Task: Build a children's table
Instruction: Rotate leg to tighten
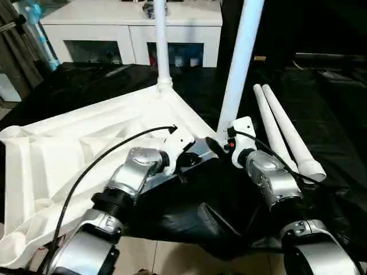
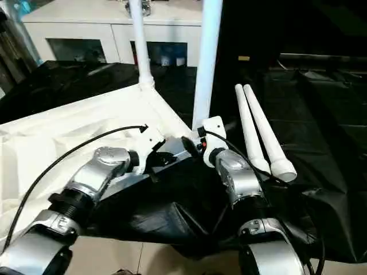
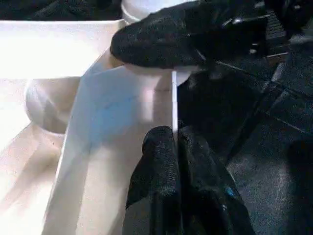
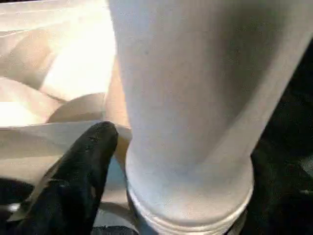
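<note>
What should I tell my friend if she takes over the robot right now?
Left gripper: at the near corner of the upside-down tabletop, fingers pinched on its edge wall.
Right gripper: at the base of the second leg, which stands upright at that corner; one finger rests beside it. Whether it grips, I cannot tell.
Done: first leg stands in the far corner socket.
Left: finish seating the second leg if it is not fully in, then fit the two spare legs lying on the black cloth to the robot's right.
</note>
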Available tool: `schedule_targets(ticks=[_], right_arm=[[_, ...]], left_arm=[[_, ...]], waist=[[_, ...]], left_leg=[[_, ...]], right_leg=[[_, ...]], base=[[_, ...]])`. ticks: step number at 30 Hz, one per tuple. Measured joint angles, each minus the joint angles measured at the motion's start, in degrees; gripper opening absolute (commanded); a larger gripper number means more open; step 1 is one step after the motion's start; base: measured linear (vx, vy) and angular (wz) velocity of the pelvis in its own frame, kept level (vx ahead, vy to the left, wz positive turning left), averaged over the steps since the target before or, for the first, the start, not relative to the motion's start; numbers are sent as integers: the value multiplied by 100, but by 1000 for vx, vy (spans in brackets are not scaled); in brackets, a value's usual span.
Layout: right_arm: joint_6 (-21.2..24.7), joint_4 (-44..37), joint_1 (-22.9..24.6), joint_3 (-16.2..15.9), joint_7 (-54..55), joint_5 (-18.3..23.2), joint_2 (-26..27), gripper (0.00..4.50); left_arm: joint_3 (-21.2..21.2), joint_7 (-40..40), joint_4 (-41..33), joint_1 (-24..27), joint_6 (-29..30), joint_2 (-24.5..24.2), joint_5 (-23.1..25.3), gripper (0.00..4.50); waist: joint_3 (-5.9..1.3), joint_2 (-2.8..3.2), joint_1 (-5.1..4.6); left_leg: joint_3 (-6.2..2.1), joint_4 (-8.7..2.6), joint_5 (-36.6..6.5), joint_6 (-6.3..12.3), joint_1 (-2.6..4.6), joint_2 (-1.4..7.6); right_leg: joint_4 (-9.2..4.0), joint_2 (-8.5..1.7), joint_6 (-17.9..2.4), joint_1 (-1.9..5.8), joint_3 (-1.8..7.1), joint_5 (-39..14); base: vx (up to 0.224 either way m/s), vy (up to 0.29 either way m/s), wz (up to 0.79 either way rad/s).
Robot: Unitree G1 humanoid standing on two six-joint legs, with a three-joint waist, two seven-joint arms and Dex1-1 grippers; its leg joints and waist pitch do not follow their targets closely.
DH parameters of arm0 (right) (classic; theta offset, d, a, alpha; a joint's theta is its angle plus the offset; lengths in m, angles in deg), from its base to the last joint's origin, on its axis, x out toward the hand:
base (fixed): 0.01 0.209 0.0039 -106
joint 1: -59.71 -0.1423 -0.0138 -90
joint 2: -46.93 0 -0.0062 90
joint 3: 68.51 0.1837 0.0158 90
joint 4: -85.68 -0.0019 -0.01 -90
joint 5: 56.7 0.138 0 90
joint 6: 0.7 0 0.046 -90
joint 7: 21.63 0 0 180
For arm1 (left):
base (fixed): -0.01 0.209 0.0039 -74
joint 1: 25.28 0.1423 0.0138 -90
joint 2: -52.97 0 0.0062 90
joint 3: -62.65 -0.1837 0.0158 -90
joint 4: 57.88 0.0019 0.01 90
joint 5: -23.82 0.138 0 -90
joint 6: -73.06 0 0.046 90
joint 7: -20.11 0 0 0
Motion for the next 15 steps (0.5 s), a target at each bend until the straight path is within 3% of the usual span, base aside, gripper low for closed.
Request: schedule_targets(ticks=[5, 11, 15], right_arm=[[-23, -570, 366, -305, -1530, 171, -681, 396], [331, -1320, 717, -617, -2996, 549, -1306, 396], [579, -1665, 883, -841, -3750, 690, -1701, 382]], left_arm=[[-91, -682, -227, 157, -253, -337, -121, 0], [-298, -1691, -640, 383, -378, -696, -335, 0], [-426, -2109, -777, 469, -436, -870, -346, 0]], waist=[[1, 1, 41], [5, 10, 206], [6, 11, 245]], left_leg=[[-1, -15, -2, 4, -16, 1], [1, -18, 12, 28, -28, 5], [3, -11, -1, 3, -21, 6]], right_leg=[[-3, 0, 7, -14, -5, -4], [-1, 2, 11, -26, -8, -7], [5, 1, 10, -14, -5, -6]], base=[[0, 0, 0], [0, 0, 0], [0, 0, 0]])
